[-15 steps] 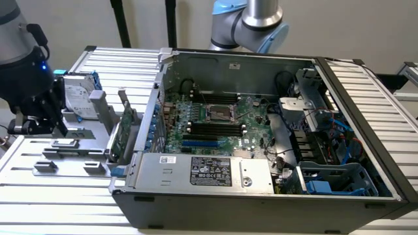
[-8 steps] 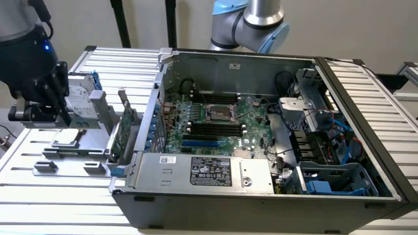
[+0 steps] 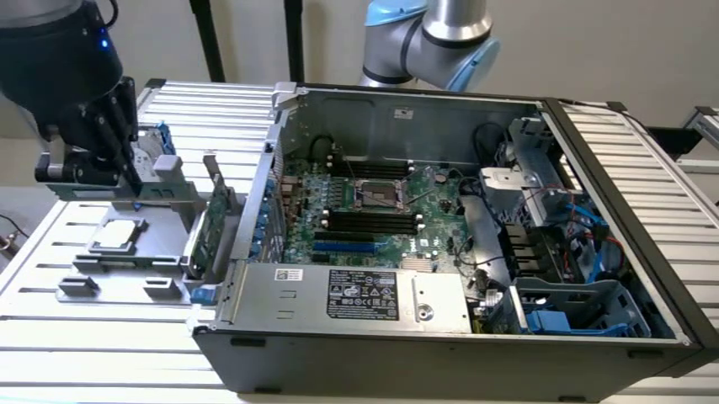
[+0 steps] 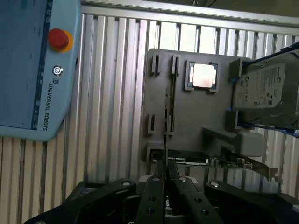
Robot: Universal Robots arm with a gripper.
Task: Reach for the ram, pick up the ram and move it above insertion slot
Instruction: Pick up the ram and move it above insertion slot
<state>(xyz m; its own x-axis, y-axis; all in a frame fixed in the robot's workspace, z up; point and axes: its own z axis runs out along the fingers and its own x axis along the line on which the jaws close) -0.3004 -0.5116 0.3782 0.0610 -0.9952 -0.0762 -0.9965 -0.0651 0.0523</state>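
One thin ram stick, seen edge-on in the wrist view, is pinched between the gripper fingers, closed on it above the grey holder tray. On that tray sit a processor chip and a silver hard drive. In the exterior view the gripper hangs over the tray, well to the left of the open computer case. The black slots wait on the motherboard inside, well apart from the ram.

Exterior view: high, oblique, well back from the open computer case. Wrist view: looks straight down, close, past gripper. Shared: grey fixture tray.
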